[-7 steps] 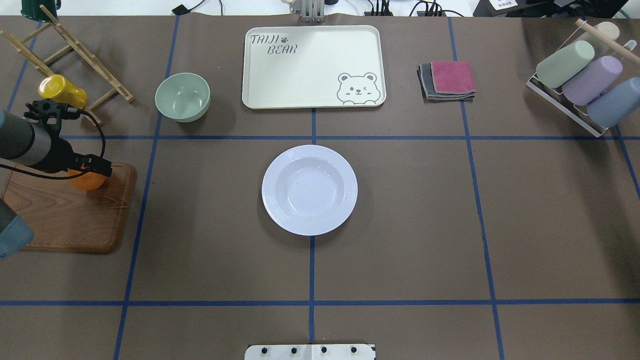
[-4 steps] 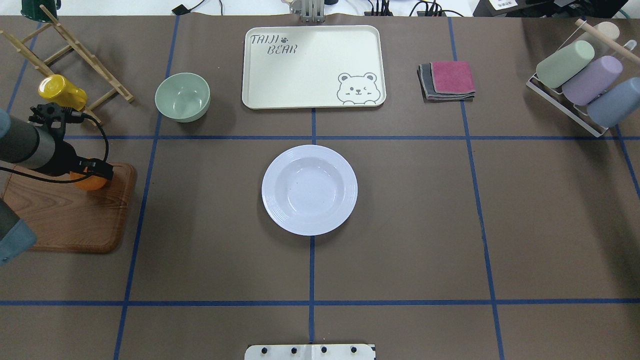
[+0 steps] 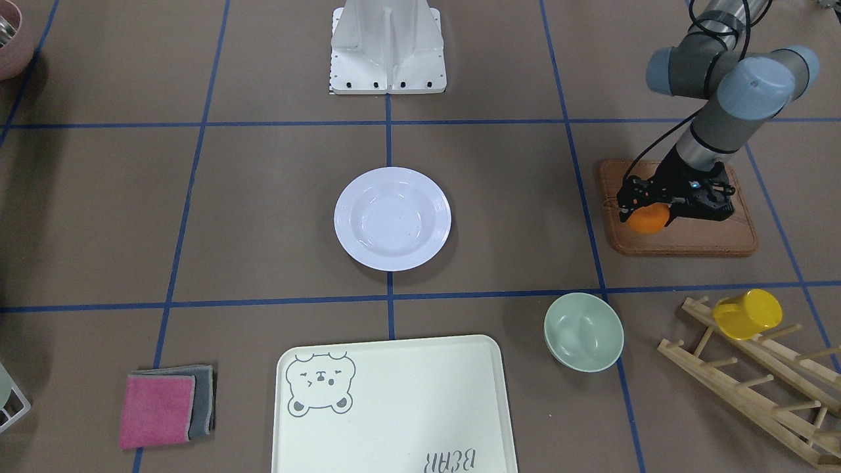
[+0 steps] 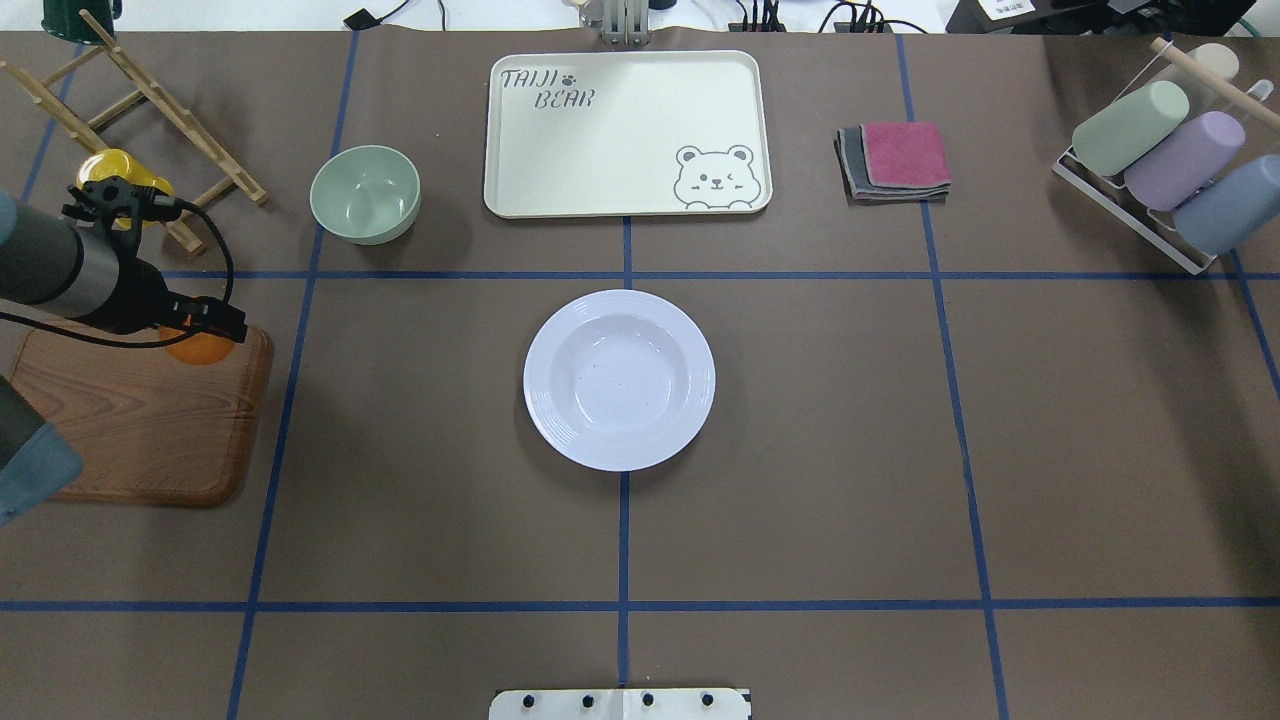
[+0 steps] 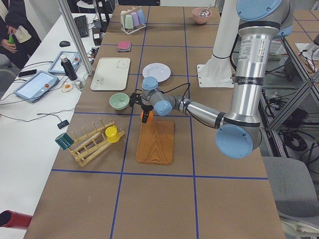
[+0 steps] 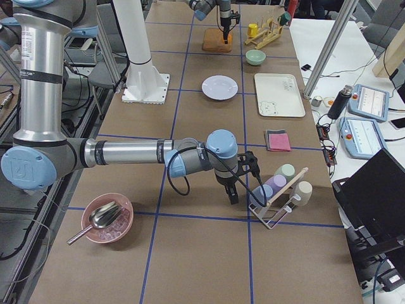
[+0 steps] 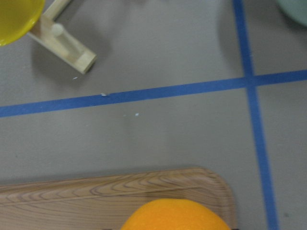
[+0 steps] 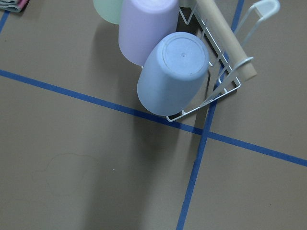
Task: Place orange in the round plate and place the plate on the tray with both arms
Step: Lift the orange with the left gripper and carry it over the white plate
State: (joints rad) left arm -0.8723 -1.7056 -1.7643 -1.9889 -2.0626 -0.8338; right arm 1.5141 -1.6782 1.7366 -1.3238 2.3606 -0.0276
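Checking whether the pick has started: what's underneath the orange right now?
The wooden board lies under the orange, near the board's corner. The left gripper covers the orange's top, and where fruit meets board is hidden, so lift-off cannot be told.

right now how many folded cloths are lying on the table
2: a pink folded cloth lying on a grey folded cloth, stacked right of the cream rectangular plastic tray in the overhead view. The grey layers could hide another.

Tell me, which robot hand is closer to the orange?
Left. The left gripper is clamped around the orange over the wooden board. The right gripper is far off at the opposite end, beside the cup rack.
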